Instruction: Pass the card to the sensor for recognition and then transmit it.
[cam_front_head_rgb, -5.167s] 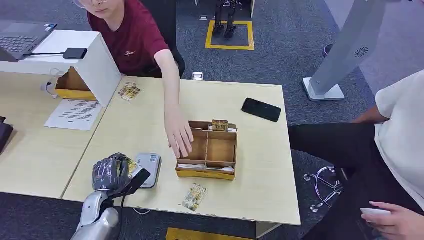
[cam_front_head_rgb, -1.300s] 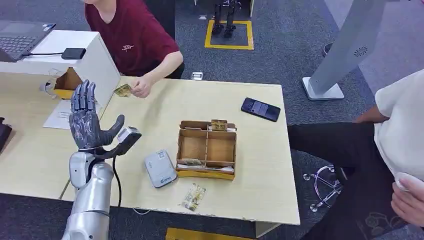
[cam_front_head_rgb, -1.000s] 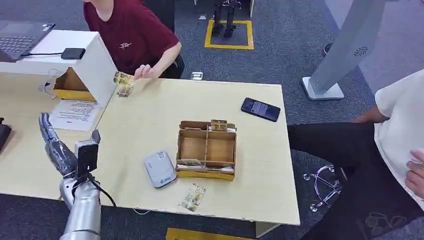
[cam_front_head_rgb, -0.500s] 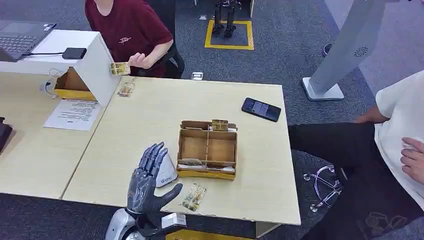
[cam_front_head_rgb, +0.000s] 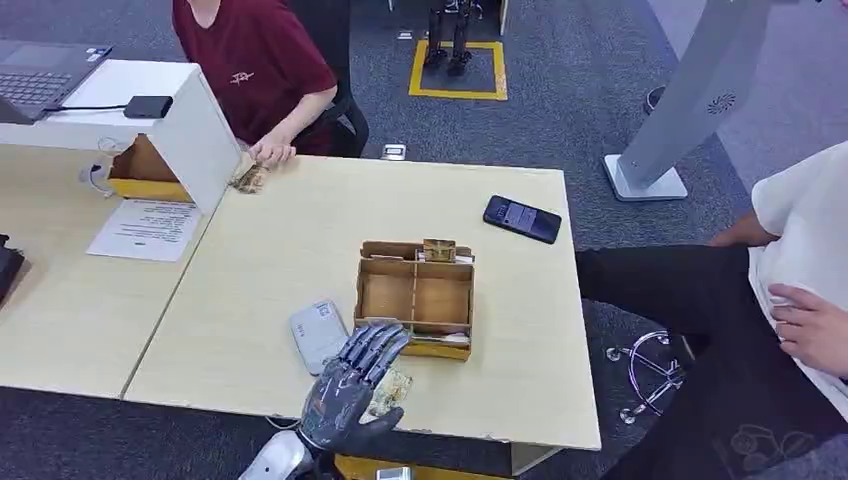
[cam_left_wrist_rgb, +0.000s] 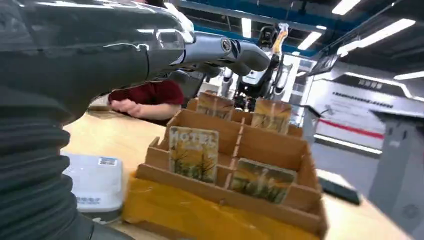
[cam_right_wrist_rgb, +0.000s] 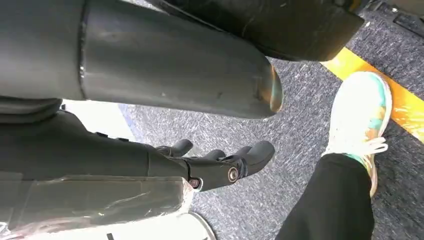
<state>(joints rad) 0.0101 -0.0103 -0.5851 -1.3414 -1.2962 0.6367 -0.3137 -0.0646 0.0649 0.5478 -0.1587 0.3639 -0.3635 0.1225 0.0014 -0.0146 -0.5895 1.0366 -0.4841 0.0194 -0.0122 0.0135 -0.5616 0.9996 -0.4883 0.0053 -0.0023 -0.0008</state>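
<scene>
The left hand (cam_front_head_rgb: 352, 388) hangs over the near edge of the bench (cam_front_head_rgb: 290, 240), fingers spread and holding nothing, directly above one loose card (cam_front_head_rgb: 393, 387) that lies flat near that edge; whether the fingers touch it cannot be told. Just beside the hand lies one white sensor (cam_front_head_rgb: 317, 333), flat on the bench, left of the cardboard tray (cam_front_head_rgb: 415, 300). In the left wrist view the tray (cam_left_wrist_rgb: 260, 150) shows four cards standing in its slots: two in the near row, one marked HOTEL (cam_left_wrist_rgb: 193, 153) and a lower one (cam_left_wrist_rgb: 262, 180) beside it, and two more at the far wall (cam_left_wrist_rgb: 271, 115). The sensor (cam_left_wrist_rgb: 95, 180) sits close against the tray's yellow front. One black phone (cam_front_head_rgb: 522, 219) lies at the far right part of the bench. Two people are near: one in a dark red shirt (cam_front_head_rgb: 255, 60) with a hand on a further card (cam_front_head_rgb: 248, 179) at the far edge, one in a white shirt (cam_front_head_rgb: 805, 260) seated at the right. The right hand (cam_right_wrist_rgb: 220, 162) hangs over the carpet, fingers loosely extended and holding nothing
</scene>
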